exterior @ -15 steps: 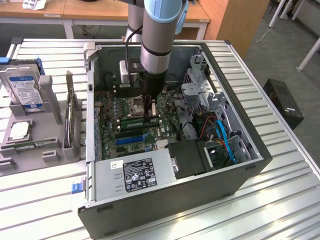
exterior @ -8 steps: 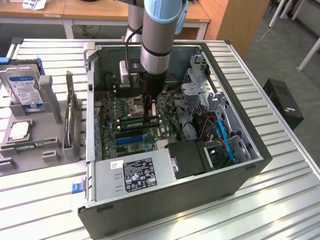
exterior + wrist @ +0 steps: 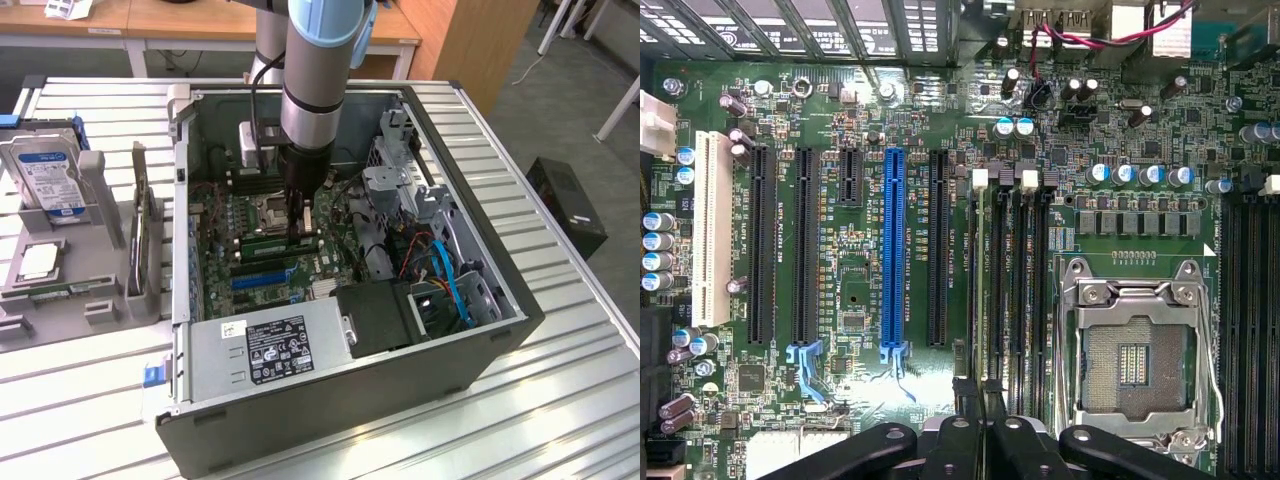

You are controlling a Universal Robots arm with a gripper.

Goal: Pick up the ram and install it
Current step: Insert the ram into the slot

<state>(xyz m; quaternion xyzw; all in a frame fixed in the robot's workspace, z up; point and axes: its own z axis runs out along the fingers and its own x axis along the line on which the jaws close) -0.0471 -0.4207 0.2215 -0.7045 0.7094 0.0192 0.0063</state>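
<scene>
The ram (image 3: 262, 243) is a thin green stick lying along the black memory slots (image 3: 1025, 290) on the motherboard inside the open computer case (image 3: 470, 350). In the wrist view the ram (image 3: 985, 300) shows edge-on, running along the outermost slot, the one nearest the expansion slots. My gripper (image 3: 297, 230) hangs straight down from the arm over the board. Its black fingers (image 3: 965, 425) are pressed together on the stick's upper edge, gripper (image 3: 983, 397). Whether the ram is fully seated in the slot I cannot tell.
The CPU socket (image 3: 1135, 355) lies just beyond the memory slots, and a blue expansion slot (image 3: 893, 250) on their other side. The power supply (image 3: 270, 345), drive cage and blue cables (image 3: 450, 280) crowd the case. A grey rack (image 3: 100, 215) at the exterior view's left holds a hard drive (image 3: 50, 175) and an expansion card (image 3: 140, 225).
</scene>
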